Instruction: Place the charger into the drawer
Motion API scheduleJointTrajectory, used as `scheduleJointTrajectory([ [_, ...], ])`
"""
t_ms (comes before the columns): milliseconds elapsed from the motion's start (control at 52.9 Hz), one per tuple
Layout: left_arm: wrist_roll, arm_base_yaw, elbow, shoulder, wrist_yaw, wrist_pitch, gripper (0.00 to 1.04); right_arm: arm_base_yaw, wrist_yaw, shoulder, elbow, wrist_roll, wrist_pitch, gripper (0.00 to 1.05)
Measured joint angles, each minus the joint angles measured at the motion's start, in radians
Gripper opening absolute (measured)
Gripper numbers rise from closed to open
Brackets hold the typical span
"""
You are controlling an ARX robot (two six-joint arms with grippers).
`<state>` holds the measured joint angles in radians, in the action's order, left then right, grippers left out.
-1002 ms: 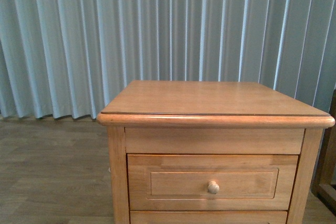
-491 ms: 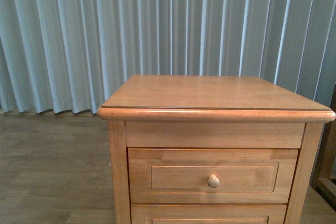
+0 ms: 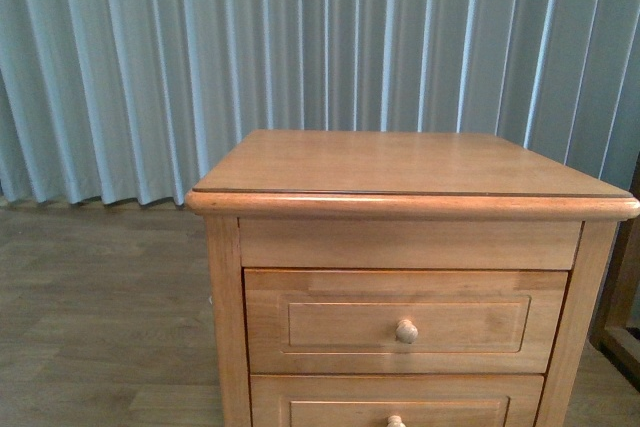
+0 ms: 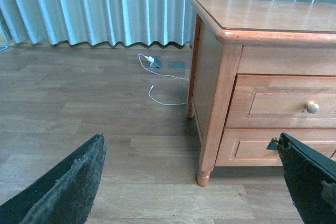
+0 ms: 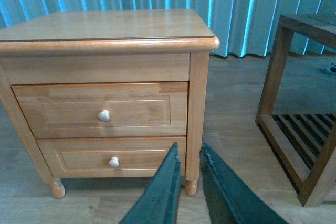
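Two drawers sit shut in the nightstand (image 3: 410,162), and it's the upper drawer (image 3: 405,320) with its round knob (image 3: 406,330) that needs to come open. Nothing has been handled yet, as far as I can judge.

The charger (image 4: 153,62) lies on the wooden floor (image 4: 79,108) by the curtain (image 4: 100,6), beside the nightstand's side and near a floor socket; its thin cable (image 4: 163,85) appears pale, not dark, and loops toward the nightstand's leg.

The left tool (image 4: 191,179) hangs low over the floor with its jaws spread wide apart, holding nothing. The right tool (image 5: 188,190) faces the drawer fronts with its fingers nearly together, only a thin gap between them, also empty.

To my eye the sensible way is for the right tool to open a little, close squarely on the upper knob, and pull straight out, not at an angle, so the drawer slides without binding. Meanwhile the left tool could drop onto the plug block itself, not the cable, since the lead may snag or trail.
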<state>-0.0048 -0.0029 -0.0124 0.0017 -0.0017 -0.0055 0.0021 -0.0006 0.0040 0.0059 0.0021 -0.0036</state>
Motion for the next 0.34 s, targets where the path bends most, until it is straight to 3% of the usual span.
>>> scheduleJointTrajectory([
  [340, 0.0, 0.0, 0.0, 0.0, 0.0, 0.0, 0.99, 0.0, 0.0, 0.0, 0.0, 0.0, 0.0, 0.8],
])
